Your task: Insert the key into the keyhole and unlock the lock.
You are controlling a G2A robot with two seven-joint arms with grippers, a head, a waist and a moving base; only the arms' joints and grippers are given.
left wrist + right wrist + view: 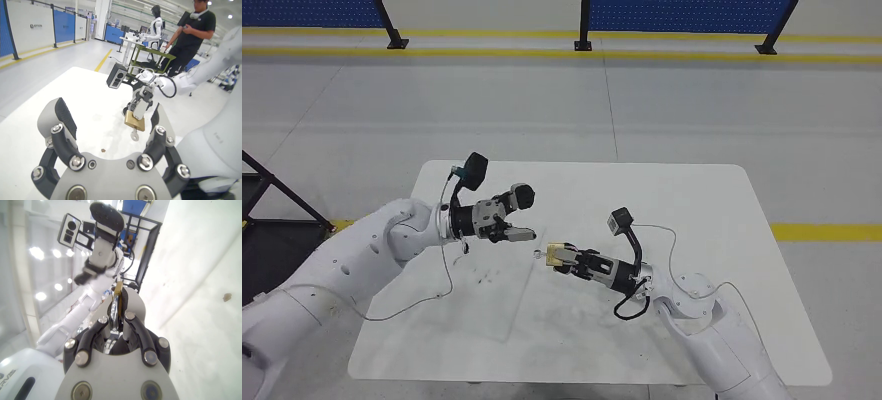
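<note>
Above the middle of the worktop (692,220), the right jaws were pressed together on the body of the brass padlock (134,122), which hung clear of the surface. The key (135,135) was seated in the keyhole on the padlock's underside, its bow projecting below the body. The left jaws were spread wide and held nothing. They sat just beside the key, which lay nearer one pad than the other rather than centred in the gap. Insertion therefore appeared done, and the turn to unlock was not yet made. The principal hazard was an off-centre closure: the nearer pad would have met the bow first and pushed it sideways, levering the key in the keyhole or swinging the padlock. A second hazard was the hold itself. With only part of the body pinched, torque applied to the key could have rotated the whole body about the pads instead of turning the cylinder, or worked the smooth brass loose. A third was loss of the key: how deeply the blade sat could not be judged from the left wrist view, and a shallow seating might have let it drop to the worktop at a glancing touch.
</note>
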